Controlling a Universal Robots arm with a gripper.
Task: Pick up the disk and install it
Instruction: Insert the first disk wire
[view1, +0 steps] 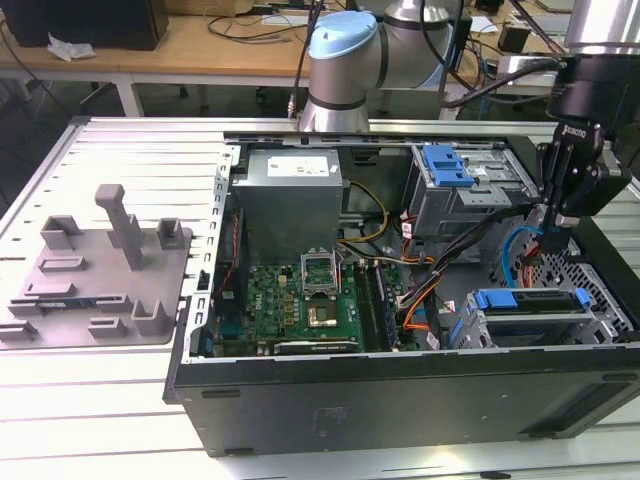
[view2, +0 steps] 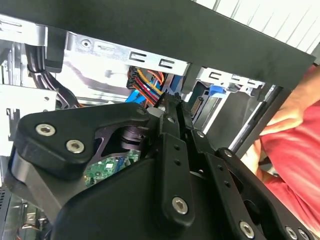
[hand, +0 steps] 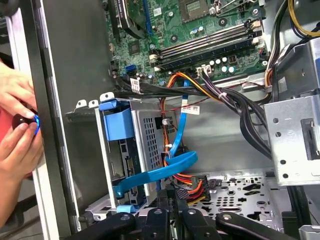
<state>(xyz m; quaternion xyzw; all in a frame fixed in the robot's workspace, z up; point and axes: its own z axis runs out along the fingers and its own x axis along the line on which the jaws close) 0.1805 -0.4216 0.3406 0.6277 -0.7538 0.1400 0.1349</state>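
The disk (view1: 522, 300) lies in the grey cage at the near right corner of the open computer case (view1: 400, 390). Its blue carrier edge faces up, and the drive body below it is mostly hidden. In the first wrist view the carrier's blue tab (hand: 116, 120) sits at the end of that cage. My gripper (view1: 546, 224) hangs inside the case, just beyond the cage, among the cables. Its fingers are closed on something thin. In the first wrist view the gripper (hand: 170, 202) points at an orange-and-black cable plug (hand: 189, 187). The second wrist view shows the gripper (view2: 172, 105) near the same cables.
A second grey cage with a blue latch piece (view1: 445, 165) stands farther back. A flat blue cable (hand: 160, 172) loops beside the disk's cage. A person's hands (hand: 15, 125) hold a small black-and-blue object outside the case wall. A grey fixture plate (view1: 100, 270) lies at the exterior view's left.
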